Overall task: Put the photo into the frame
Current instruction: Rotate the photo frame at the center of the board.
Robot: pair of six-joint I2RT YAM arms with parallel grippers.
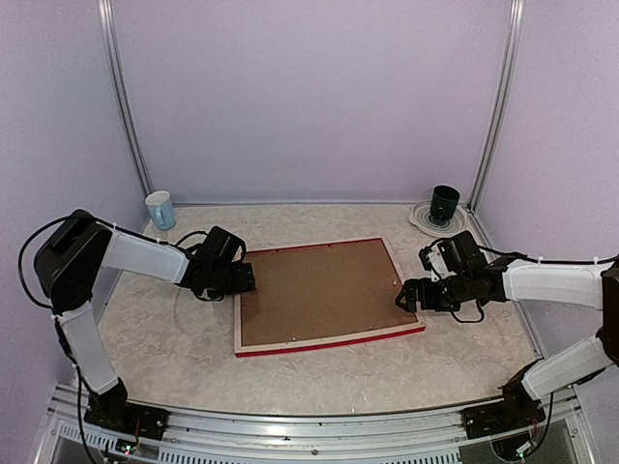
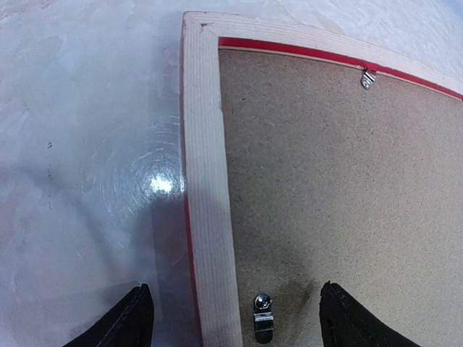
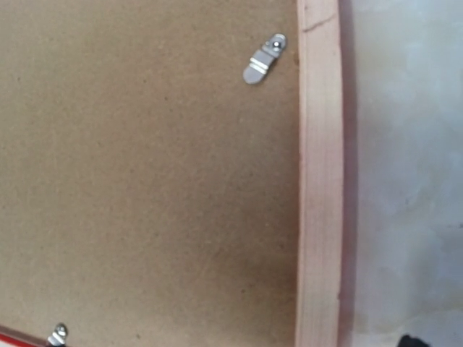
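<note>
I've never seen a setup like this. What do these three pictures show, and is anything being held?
Two robot arms are bolted to a table. The wide picture looks down from above; the other two come from cameras on each wrist. A red-edged frame lies face down, its brown backing board up. The left gripper straddles the frame's left rail, jaws apart; the right gripper sits at the right rail, open. Nothing is held. A pale cup and a dark cup stand behind.
</note>
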